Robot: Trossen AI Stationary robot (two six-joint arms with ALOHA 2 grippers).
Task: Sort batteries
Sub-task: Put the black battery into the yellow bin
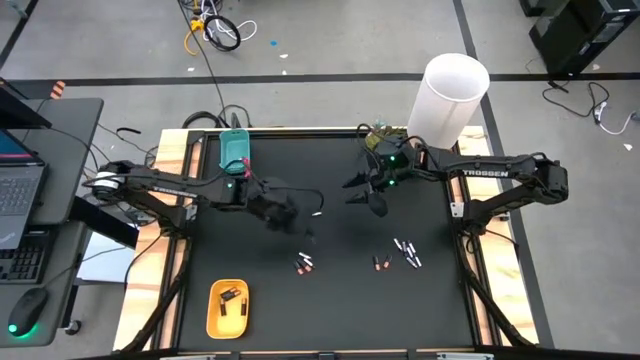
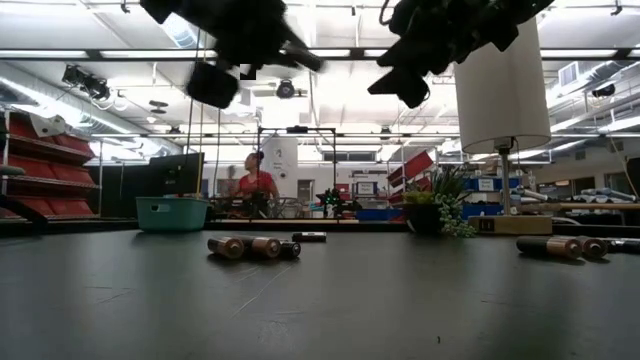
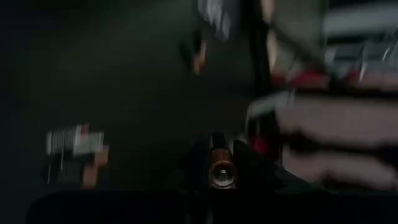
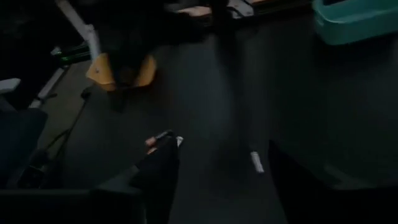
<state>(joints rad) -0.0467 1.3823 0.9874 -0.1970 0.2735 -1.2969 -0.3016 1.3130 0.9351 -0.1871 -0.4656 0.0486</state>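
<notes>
Above the black table [image 1: 330,310], the left gripper [image 1: 290,212] hung over the middle of the mat, its fingers pinching a dark battery [image 3: 221,171] with a coppery end that pointed out between them. The right gripper [image 1: 368,193] hovered farther back and to the right, its two fingers [image 4: 158,171] spread wide and holding nothing. More batteries lay loose on the mat: a pair [image 1: 305,264] near the centre and a small cluster [image 1: 405,252] toward the right. A few dark ones [image 1: 230,296] sat inside the yellow tray [image 1: 213,318] at the near left. The teal tray [image 1: 235,150] stood at the far left edge.
</notes>
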